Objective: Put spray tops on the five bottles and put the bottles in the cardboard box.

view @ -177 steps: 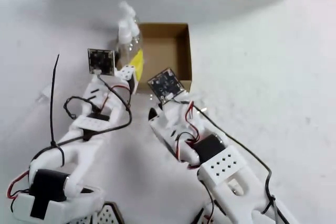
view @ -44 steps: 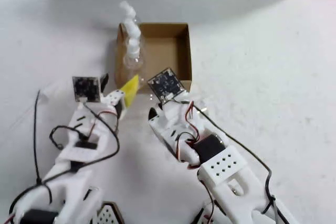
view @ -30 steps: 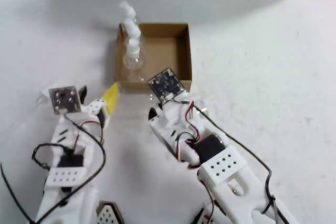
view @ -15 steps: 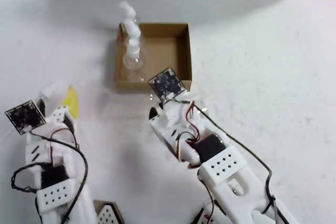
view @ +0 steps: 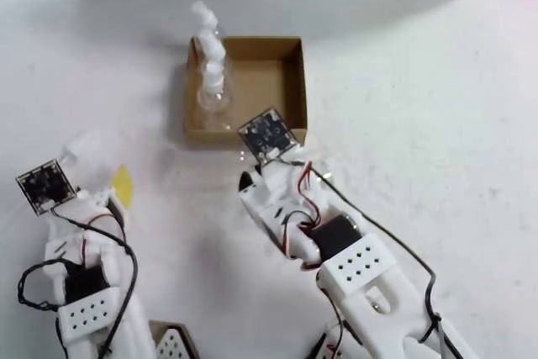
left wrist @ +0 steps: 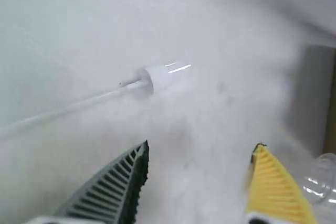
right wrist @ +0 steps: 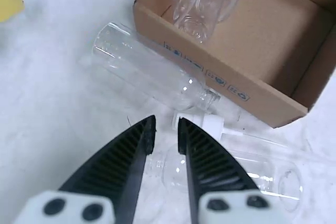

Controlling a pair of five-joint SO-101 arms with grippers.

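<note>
The left gripper has pulled away from the cardboard box since the earlier frames, when it held a bottle over the box's left wall. It now sits well off at the near left of the table, having crept only slightly in the last half second. Its grey and yellow fingers are spread wide with nothing between them, and a loose spray top with its thin tube lies on the table just ahead of them. The bottle it let go, already fitted with a spray top, leans against the left wall inside the box and has not shifted. The right arm has kept still just in front of the box. The right gripper has its black fingers nearly together, only a thin slit showing, and grips nothing. Under it, outside the box's near wall, lie two bare bottles with another spray top between them.
</note>
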